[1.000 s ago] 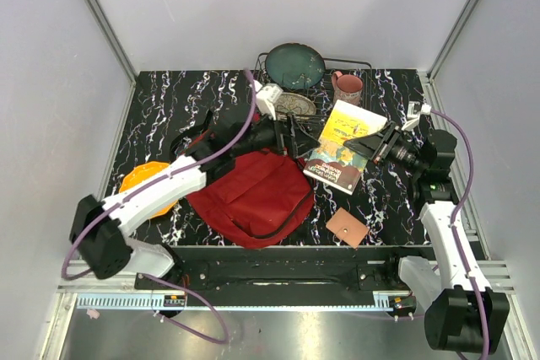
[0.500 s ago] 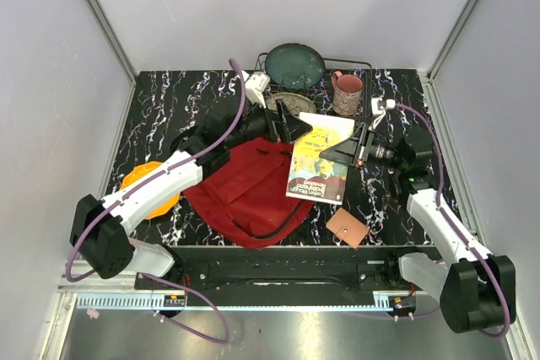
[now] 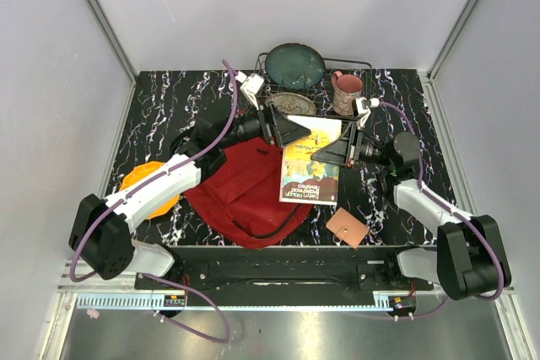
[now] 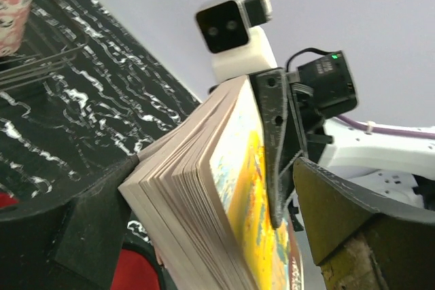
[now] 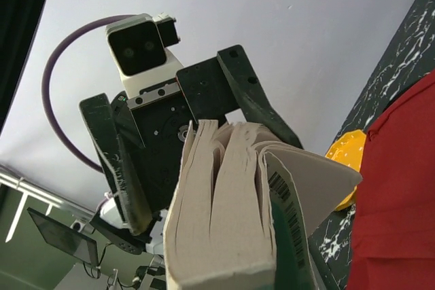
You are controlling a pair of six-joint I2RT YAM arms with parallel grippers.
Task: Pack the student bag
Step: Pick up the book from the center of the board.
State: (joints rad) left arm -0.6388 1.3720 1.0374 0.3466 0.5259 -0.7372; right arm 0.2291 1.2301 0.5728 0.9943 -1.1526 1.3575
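Observation:
The student bag (image 3: 245, 187) is red fabric with black trim and lies flat at the table's front centre. My right gripper (image 3: 331, 153) is shut on a yellow-covered paperback book (image 3: 310, 164) and holds it tilted above the bag's right edge. One of its fingers (image 4: 275, 134) presses on the cover. My left gripper (image 3: 294, 131) is open, its jaws straddling the book's far end (image 4: 204, 188). In the right wrist view the book's fanned pages (image 5: 224, 222) fill the foreground, with the left gripper's spread fingers (image 5: 114, 161) behind. Red bag fabric (image 5: 401, 188) shows at the right.
An orange plate (image 3: 148, 187) lies under the left arm. A brown square pouch (image 3: 347, 227) sits at the front right. At the back stand a pink mug (image 3: 347, 90), a wire rack with a teal plate (image 3: 295, 65) and a patterned dish (image 3: 291, 104).
My right gripper has carried the book leftward toward the bag. My left gripper has barely moved; its jaws straddle the book.

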